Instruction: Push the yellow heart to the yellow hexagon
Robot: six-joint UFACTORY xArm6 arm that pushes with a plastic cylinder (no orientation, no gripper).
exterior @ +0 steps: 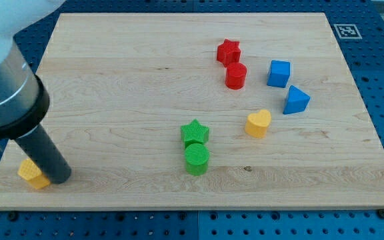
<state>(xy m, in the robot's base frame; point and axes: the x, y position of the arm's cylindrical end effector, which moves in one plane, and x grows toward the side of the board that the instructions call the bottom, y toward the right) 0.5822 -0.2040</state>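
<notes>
The yellow heart (259, 123) lies right of the board's middle. The yellow hexagon (31, 173) sits at the board's bottom left corner, partly hidden by my rod. My tip (59, 178) rests on the board right next to the hexagon's right side, touching or nearly touching it. The heart is far to the right of the tip, with the green blocks between them.
A green star (195, 132) and a green cylinder (197, 159) stand together near the bottom middle. A red star (228, 51) and a red cylinder (236, 76) are at the upper right, with a blue cube (279, 73) and a blue triangle (296, 100) beyond. The wooden board (112, 80) ends near the hexagon.
</notes>
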